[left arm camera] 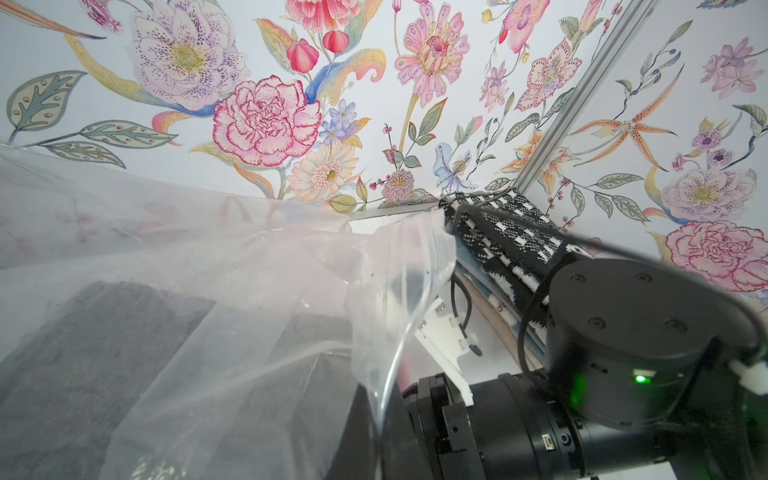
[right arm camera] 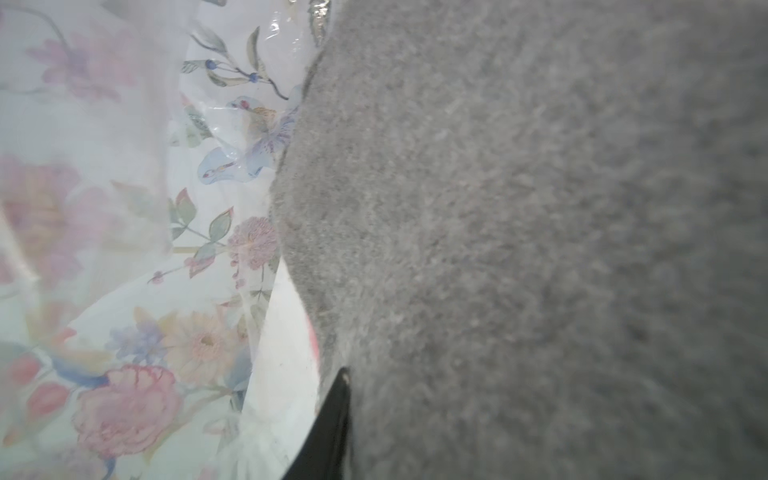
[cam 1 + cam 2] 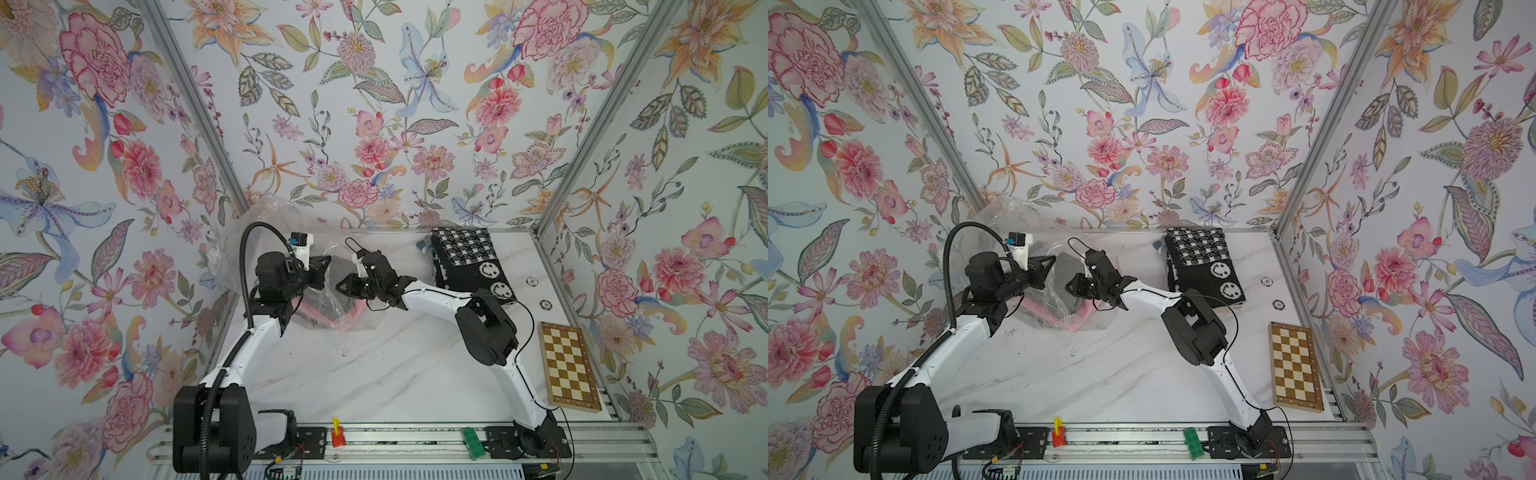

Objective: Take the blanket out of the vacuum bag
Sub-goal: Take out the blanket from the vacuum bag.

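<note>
The vacuum bag (image 3: 257,224) (image 3: 1000,216) is a crinkly clear plastic bag at the table's back left, puffed up against the wall. A grey fuzzy blanket (image 3: 1065,266) lies inside it, above a pink fabric edge (image 3: 332,322). My left gripper (image 3: 326,262) is shut on the bag's plastic edge (image 1: 399,291) and holds it up. My right gripper (image 3: 343,286) reaches into the bag's mouth from the right, against the blanket (image 2: 540,249). Only one black finger (image 2: 332,415) shows beside the grey pile; the blanket hides the other.
A folded black-and-white patterned blanket (image 3: 469,262) lies at the back right, close behind the right arm. A wooden chessboard (image 3: 569,365) sits by the right wall, with two poker chips (image 3: 545,304) near it. A red toy (image 3: 337,434) and a green brick (image 3: 473,442) rest on the front rail.
</note>
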`<act>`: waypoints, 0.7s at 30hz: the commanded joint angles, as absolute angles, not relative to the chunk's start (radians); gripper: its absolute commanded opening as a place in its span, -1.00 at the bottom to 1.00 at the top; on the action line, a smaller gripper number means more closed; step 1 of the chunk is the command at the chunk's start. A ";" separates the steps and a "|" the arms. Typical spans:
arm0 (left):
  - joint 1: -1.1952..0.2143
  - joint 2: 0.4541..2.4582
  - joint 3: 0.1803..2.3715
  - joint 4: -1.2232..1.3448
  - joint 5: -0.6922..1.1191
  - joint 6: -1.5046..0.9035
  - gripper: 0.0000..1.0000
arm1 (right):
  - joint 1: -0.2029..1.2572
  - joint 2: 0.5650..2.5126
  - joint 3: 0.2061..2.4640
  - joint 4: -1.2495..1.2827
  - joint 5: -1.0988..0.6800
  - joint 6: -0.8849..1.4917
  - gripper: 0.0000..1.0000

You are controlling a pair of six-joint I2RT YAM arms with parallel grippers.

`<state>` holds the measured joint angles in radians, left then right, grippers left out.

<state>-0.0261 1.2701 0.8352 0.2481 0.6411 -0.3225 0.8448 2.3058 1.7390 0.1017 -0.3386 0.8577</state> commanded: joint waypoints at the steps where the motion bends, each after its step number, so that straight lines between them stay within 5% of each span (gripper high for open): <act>1: -0.012 1.264 0.833 0.275 0.657 -0.331 -0.98 | 0.848 2.286 1.685 0.142 -0.338 0.872 -0.02; 5: -0.008 1.266 0.834 0.278 0.663 -0.334 -0.98 | 0.847 2.258 1.606 0.178 -0.330 0.890 0.47; 8: -0.004 1.264 0.833 0.278 0.663 -0.336 -0.98 | 0.849 2.235 1.556 0.198 -0.322 0.897 0.61; 21: 0.001 1.258 0.833 0.281 0.666 -0.337 -0.98 | 0.836 2.295 1.623 0.187 -0.348 0.906 0.65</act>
